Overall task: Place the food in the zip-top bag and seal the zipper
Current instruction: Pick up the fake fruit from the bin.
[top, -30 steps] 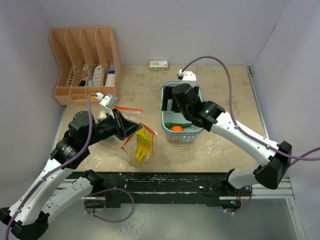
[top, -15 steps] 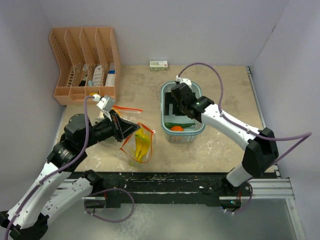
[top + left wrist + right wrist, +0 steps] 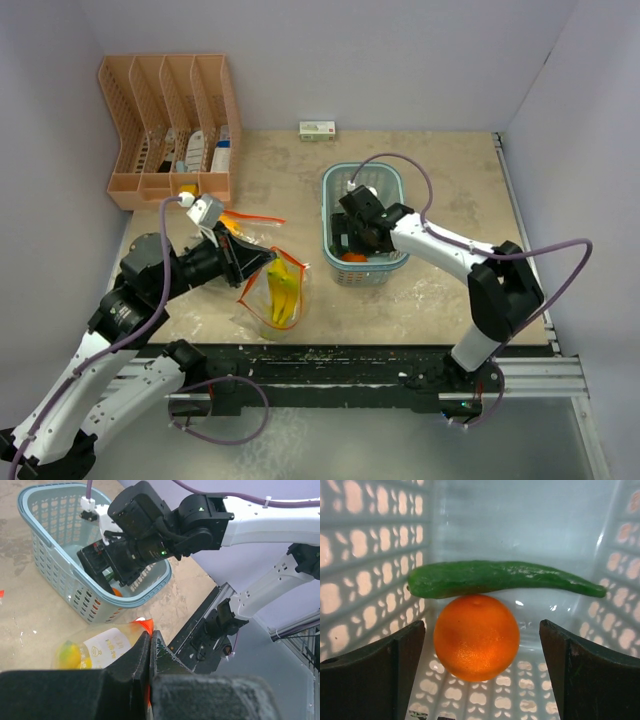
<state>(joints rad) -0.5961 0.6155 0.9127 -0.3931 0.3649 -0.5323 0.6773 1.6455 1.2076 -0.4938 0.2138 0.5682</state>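
— Inside the basket [image 3: 370,540], where does the orange fruit [image 3: 476,637] sit relative to the right gripper [image 3: 482,626]?
— Straight ahead, centred between the parted jaws. Round, glossy. Long green vegetable [image 3: 495,577] lies crosswise just behind, touching it.
— Left gripper [image 3: 150,641]?
— Outside the basket, pinched on the zip-top bag [image 3: 262,300] rim; bananas [image 3: 285,292] inside.

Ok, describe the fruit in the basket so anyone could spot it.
Find the blue basket just right of the table's centre. At its near end sits the orange, against a long green vegetable. It alone is round and orange.
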